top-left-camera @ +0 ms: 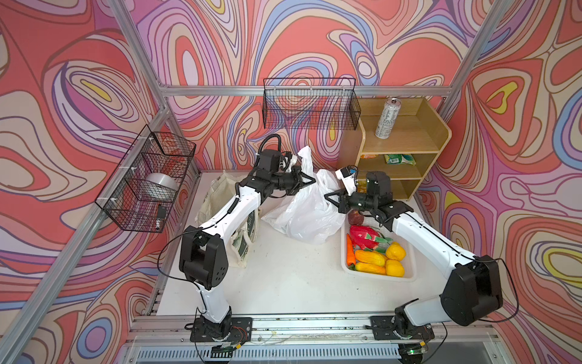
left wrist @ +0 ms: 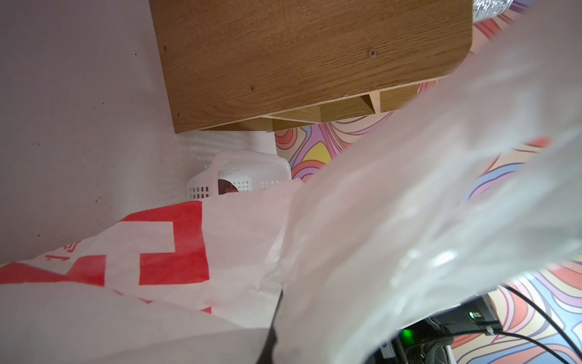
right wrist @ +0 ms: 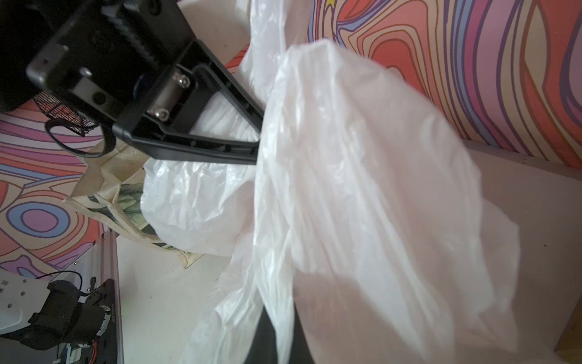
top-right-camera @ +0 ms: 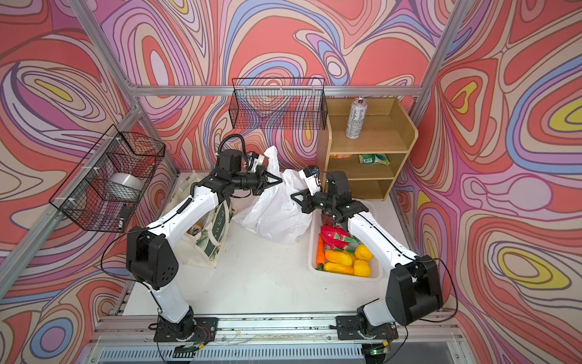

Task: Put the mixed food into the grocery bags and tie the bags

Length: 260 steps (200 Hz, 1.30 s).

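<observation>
— Top views, both: how do the left fingers (top-left-camera: 312,181) stand?
— Closed. Tips are pinched on thin film of the bag (top-left-camera: 302,217), and a loop of it stands up just past them. The right wrist view agrees: left fingers (right wrist: 259,148) meet at a point with film gathered there.

— Right fingers (top-left-camera: 326,197)?
— Closed too. They face the left pair, near but not touching, tips in the bag's other raised lobe. In the right wrist view film drapes over the finger, so the pinch itself is hidden.

— Bag body?
— It sags from both pairs onto the tabletop (top-left-camera: 283,283), between them and below. Red print on the bag (left wrist: 157,252) shows in the left wrist view.

— Tote (top-left-camera: 242,249)?
— Left of the left fingers, under that arm. Upright, mouth open.

— Food?
— The basket (top-left-camera: 381,276) is in front and to the right of the right fingers, partly under that arm. It holds a dragon fruit (top-left-camera: 362,236), a carrot (top-left-camera: 350,252) and yellow vegetables (top-left-camera: 370,257). A can (top-left-camera: 385,118) is upright on top of the shelf (top-left-camera: 406,141), beyond the right fingers, with a packet (top-left-camera: 399,159) one level down.
</observation>
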Tool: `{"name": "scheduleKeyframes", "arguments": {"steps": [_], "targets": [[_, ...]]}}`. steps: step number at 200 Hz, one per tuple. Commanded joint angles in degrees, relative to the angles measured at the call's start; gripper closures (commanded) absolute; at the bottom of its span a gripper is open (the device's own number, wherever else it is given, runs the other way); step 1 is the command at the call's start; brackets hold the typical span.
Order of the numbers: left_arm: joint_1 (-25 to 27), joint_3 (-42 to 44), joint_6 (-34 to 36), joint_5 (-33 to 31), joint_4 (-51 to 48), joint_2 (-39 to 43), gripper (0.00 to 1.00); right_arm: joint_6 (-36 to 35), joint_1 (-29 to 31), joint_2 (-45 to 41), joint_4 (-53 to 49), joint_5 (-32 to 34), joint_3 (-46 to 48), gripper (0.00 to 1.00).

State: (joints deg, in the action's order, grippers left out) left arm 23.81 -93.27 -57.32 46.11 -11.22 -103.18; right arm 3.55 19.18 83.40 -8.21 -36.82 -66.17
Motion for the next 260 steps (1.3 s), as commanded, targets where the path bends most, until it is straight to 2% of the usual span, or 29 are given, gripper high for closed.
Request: {"name": "scheduleKeyframes", "arguments": {"steps": [1,16,33,69,103,126,151,177,194,218,240,260], "targets": [[0.43,-1.64,-0.93,-0.16,-0.18,-0.84,1.0,-0.4,0.07,-0.85,0.54,0.52,-0.19,1.0],[0.53,-1.98,0.02,0.94,-0.05,-0.54,1.0,-0.11,0.02,-1.04,0.82,0.56,-0.18,1.0],[0.73,-1.33,2.67,-1.79,-2.35,0.3,1.0,0.05,0.07,-1.12,0.81,0.58,-0.36,1.0],[0.16,0.31,5.17,-0.77,-1.64,-0.83,1.0,-1.72,0.07,-1.53,-0.42,-0.1,-0.76,1.0],[-2.38,4.04,6.33,5.48,3.31,-3.87,1.0,-4.31,0.07,-2.26,-3.0,-2.14,-1.74,1.0],[-3.21,3.86,14.34,6.14,-1.24,-5.69,1.0,-6.05,0.06,-3.28,-4.56,-1.56,-2.43,1.0],[-3.14,1.43,25.6,0.84,-12.67,-6.55,1.0,-7.74,0.07,-4.42,-6.81,-1.66,-3.44,1.0],[-3.18,0.55,32.79,-5.09,-18.91,-6.21,1.0,-8.99,0.07,-3.87,-9.04,-2.88,-5.17,1.0],[-3.2,0.86,36.43,-4.57,-18.65,-5.25,1.0,-9.61,0.07,-3.06,-10.31,-4.02,-6.16,1.0],[-3.18,1.76,40.74,-0.54,-15.91,-3.15,1.0,-9.71,0.33,-2.86,-10.72,-3.69,-6.5,1.0],[-3.34,1.25,42.01,-0.79,-15.4,-1.65,1.0,-9.25,0.33,-4.09,-9.66,-2.57,-5.51,1.0],[-3.48,1.49,41.66,2.62,-12.13,-0.4,1.0,-7.66,0.33,-4.62,-6.88,-0.32,-3.98,1.0]]}}
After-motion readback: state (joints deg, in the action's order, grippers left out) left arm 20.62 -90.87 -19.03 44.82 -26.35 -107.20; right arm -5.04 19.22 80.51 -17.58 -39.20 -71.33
